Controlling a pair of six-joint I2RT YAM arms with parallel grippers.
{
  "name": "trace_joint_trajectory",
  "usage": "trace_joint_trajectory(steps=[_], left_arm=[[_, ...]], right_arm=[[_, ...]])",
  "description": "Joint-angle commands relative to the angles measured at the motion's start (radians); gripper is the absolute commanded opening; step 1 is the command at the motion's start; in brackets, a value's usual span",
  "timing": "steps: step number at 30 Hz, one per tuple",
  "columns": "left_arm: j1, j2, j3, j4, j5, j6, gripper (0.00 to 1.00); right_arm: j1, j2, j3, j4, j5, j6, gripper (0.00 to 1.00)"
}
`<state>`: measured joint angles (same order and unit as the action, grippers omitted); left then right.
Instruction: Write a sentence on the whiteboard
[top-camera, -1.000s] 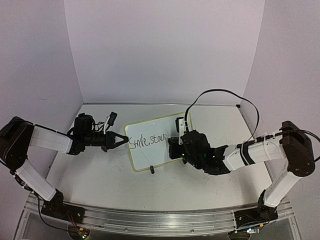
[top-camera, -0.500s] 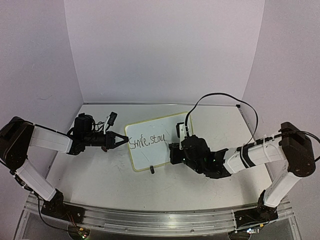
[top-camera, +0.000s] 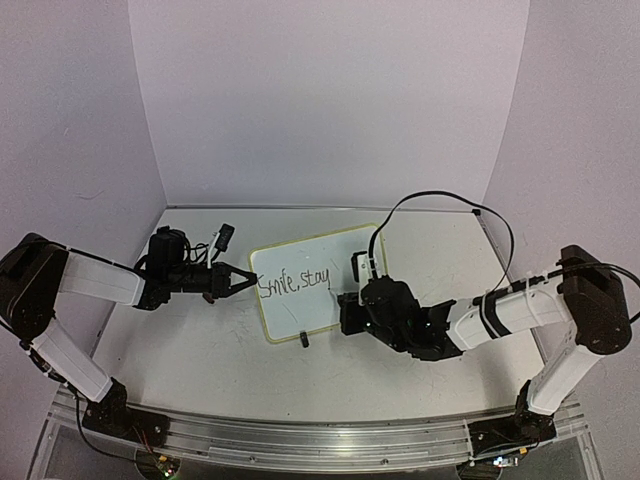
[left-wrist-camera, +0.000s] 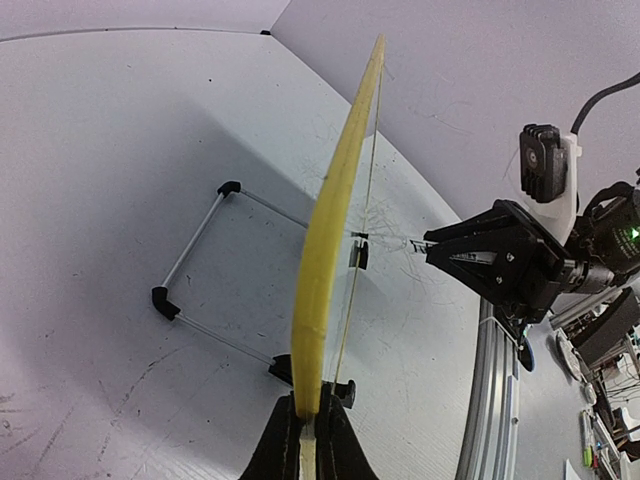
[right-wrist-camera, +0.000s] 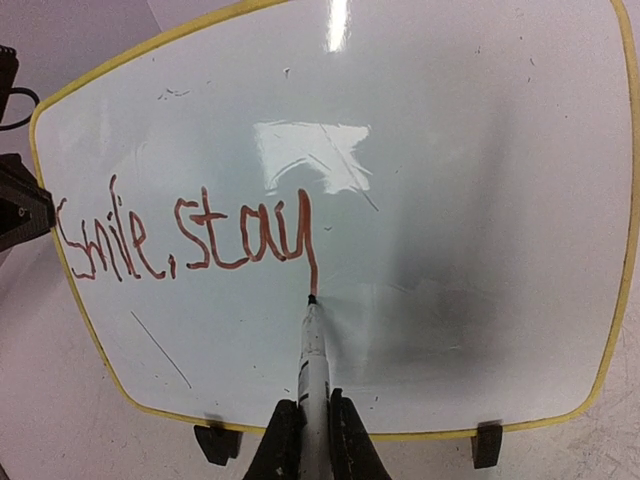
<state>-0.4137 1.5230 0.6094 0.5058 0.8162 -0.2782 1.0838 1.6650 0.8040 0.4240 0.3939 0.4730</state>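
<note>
From above, right gripper (top-camera: 347, 303) hides the lower right of the whiteboard (top-camera: 300, 256)

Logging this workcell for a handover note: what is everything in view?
whiteboard: one, white with yellow-green rim, standing mid-table
sentence: one line, dark reddish, "Smile, stay" on the whiteboard
marker: one, pale with dark tip, at the last letter
clip feet: two, black, under the whiteboard's bottom edge
wire stand: one, silver with black corners, behind the whiteboard
table: one, scuffed white, under everything
left end effector: one, black, shut on the whiteboard's edge
right end effector: one, black, shut on the marker
</note>
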Motion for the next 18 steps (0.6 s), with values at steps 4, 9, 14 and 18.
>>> trace_joint_trajectory(steps=[4, 9, 14, 18], left_arm=[[-0.002, -0.018, 0.018, -0.049, -0.007, 0.020, 0.00], [-0.002, -0.020, 0.018, -0.049, -0.005, 0.019, 0.00], [-0.003, -0.022, 0.014, -0.049, -0.011, 0.020, 0.00], [-0.003, -0.018, 0.012, -0.050, -0.005, 0.019, 0.00]], right_arm=[[0.006, 0.031, 0.060, 0.017, -0.037, -0.027, 0.00], [0.010, -0.073, 0.008, 0.069, -0.031, -0.060, 0.00], [-0.021, -0.151, -0.081, 0.078, 0.006, -0.041, 0.00], [-0.029, -0.140, -0.067, 0.093, -0.021, -0.044, 0.00]])
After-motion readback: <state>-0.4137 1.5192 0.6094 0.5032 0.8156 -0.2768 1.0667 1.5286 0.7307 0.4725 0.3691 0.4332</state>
